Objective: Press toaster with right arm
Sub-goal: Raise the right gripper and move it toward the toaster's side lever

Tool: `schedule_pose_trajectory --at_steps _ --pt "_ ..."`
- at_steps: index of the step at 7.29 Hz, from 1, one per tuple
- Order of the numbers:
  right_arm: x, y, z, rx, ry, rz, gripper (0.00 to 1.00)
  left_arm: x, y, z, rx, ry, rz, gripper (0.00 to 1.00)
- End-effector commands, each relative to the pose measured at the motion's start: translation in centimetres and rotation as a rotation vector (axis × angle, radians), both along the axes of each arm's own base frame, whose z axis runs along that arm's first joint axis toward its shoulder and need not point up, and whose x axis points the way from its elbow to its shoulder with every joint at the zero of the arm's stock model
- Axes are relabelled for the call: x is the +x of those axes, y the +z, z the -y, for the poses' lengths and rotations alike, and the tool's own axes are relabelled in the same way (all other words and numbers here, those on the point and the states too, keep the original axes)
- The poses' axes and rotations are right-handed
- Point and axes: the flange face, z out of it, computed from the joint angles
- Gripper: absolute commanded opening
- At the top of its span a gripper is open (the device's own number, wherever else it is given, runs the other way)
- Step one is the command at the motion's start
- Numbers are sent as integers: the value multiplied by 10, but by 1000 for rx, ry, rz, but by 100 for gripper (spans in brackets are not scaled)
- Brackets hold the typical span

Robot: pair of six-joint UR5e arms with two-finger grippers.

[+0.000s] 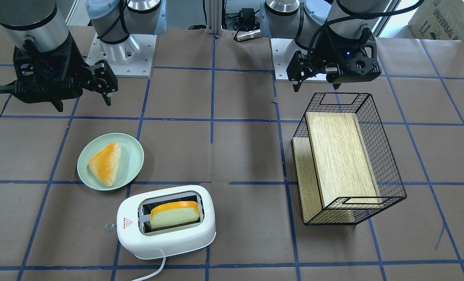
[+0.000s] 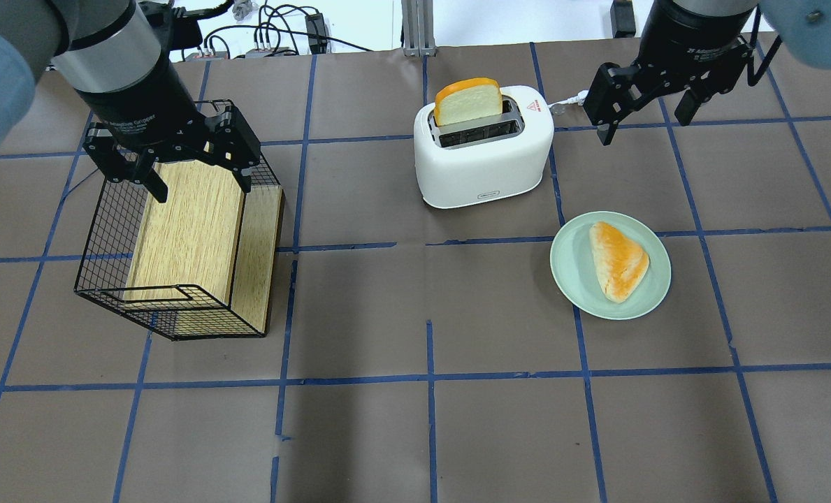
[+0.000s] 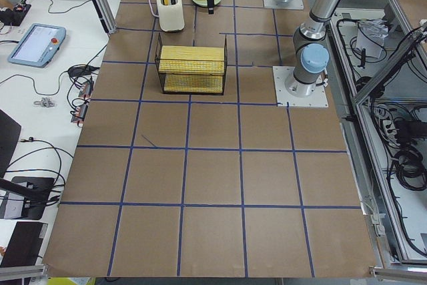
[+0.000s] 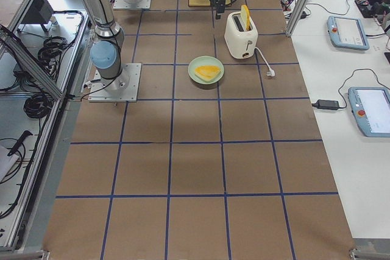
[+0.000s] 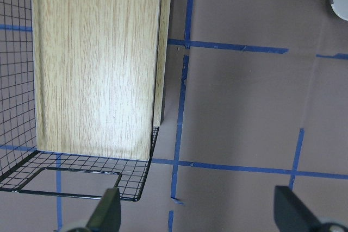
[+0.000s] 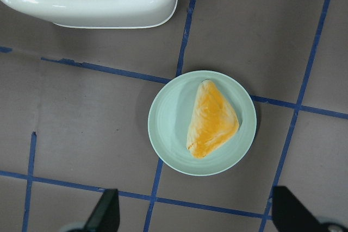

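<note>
The white toaster (image 1: 165, 234) stands on the table with a slice of bread (image 1: 175, 214) upright in one slot. It also shows in the overhead view (image 2: 485, 157) and at the top edge of the right wrist view (image 6: 92, 4). Its small clear knob (image 1: 109, 226) sticks out of the end with the red triangle sticker. My right gripper (image 2: 644, 122) is open and empty; it hangs in the air beside that end, apart from the toaster, and also shows in the front view (image 1: 81, 102). My left gripper (image 2: 198, 183) is open and empty above the wire basket (image 2: 107, 230).
A green plate (image 2: 569, 279) with a triangular bread piece (image 2: 618, 260) lies near the toaster, below my right wrist camera (image 6: 163, 134). The black wire basket (image 1: 388, 168) holds a wooden board (image 1: 339, 156). The toaster's white cord (image 1: 157, 271) runs toward the far table edge.
</note>
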Motion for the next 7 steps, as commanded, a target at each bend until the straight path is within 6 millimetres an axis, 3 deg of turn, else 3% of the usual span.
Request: schedule_pose_trajectory --at_steps 1,2,3,5,7 --pt "-32 -6 28 -1 -43 93 74 0 0 0 -1 0 0 100" --pt "-50 -5 45 -16 -16 147 22 0 0 0 -1 0 0 100" --pt "-53 -9 62 -22 10 204 2 0 0 0 -1 0 0 100" --pt "-55 -23 98 -19 13 249 2 0 0 0 -1 0 0 100" --pt "-53 -73 145 -8 21 336 2 0 0 0 -1 0 0 100"
